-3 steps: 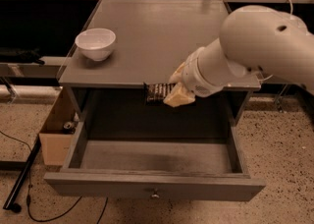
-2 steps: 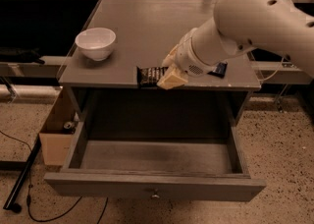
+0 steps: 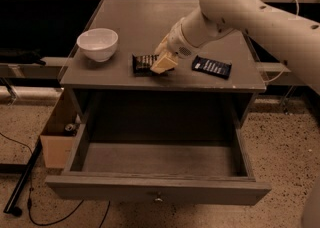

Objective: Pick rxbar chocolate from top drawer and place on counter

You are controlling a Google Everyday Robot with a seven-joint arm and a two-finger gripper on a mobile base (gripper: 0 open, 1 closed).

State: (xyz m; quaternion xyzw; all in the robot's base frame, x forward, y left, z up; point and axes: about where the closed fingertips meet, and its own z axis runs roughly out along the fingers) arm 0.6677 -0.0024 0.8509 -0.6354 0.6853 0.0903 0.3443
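Your gripper (image 3: 161, 64) is clamped on the right end of the rxbar chocolate (image 3: 142, 63), low over the tabletop (image 3: 150, 17) near the middle of its front edge. A dark blue bar (image 3: 211, 66) lies just right, and a white bowl (image 3: 98, 43) sits toward the front-left corner. Bare surface runs behind. Your arm (image 3: 240, 7) slants down from the right, and the top drawer (image 3: 160, 192) stands open below.

End effector (image 3: 161, 64), clamped on rxbar chocolate (image 3: 142, 63), is sitting just right of the bowl (image 3: 98, 43), blocking front-mid of the surface (image 3: 150, 17) w/ arm (image 3: 240, 7). Blue bar (image 3: 211, 66) is lying farther right of bowl. Free room is showing behind bowl; top drawer (image 3: 155, 186) below bowl is gaping open from above.
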